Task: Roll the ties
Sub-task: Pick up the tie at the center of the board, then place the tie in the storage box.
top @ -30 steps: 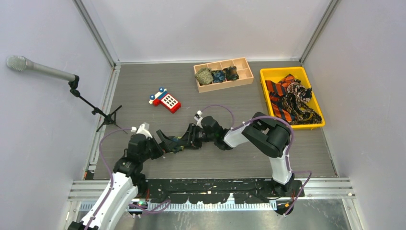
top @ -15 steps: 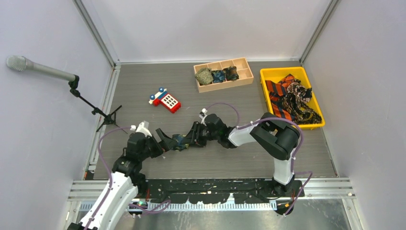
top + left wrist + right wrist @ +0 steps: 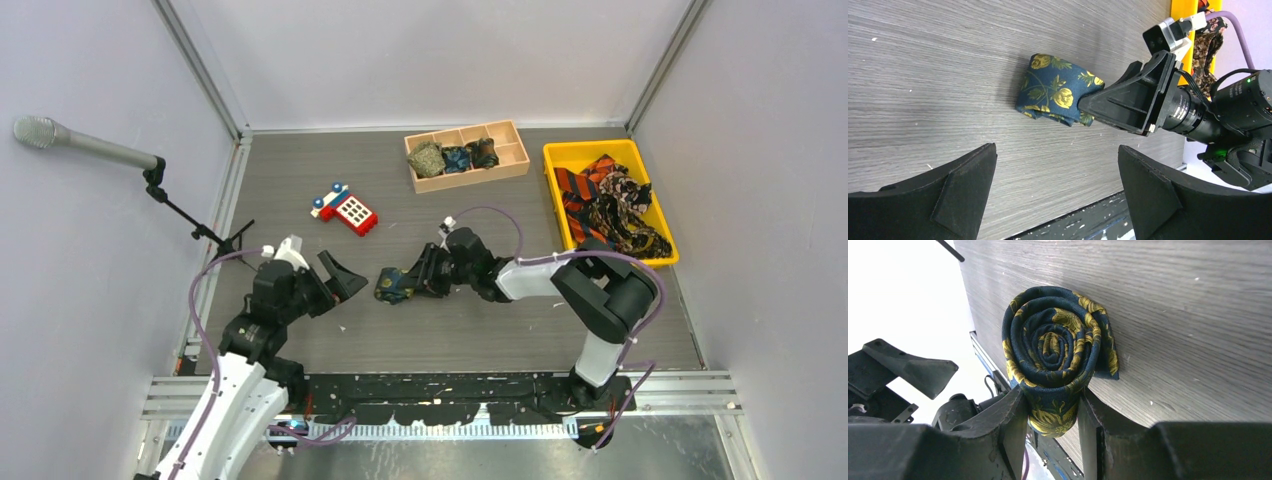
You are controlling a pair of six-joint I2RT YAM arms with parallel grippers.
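**Fourth tie rolled, not yet in tray**

Navy tie [image 3: 1053,355] with gold flowers is now a tight spiral coil of soft woven fabric. The right end effector [image 3: 412,282] is clenched on it, low at mid worktop [image 3: 300,180], which is grey wood-grain. Left end effector [image 3: 340,280] is spread wide and empty. Three coils [image 3: 456,158] sit in the wooden divider tray [image 3: 470,179], with one slot free. Loose striped and patterned ties [image 3: 605,205] are heaped in the yellow plastic bin [image 3: 553,152], so several look left to roll.

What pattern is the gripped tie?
The tie is navy with gold flowers; best in right wrist view.

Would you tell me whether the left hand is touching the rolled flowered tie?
No, the left hand stands open with bare table between it and the rolled tie, which the right hand grips.
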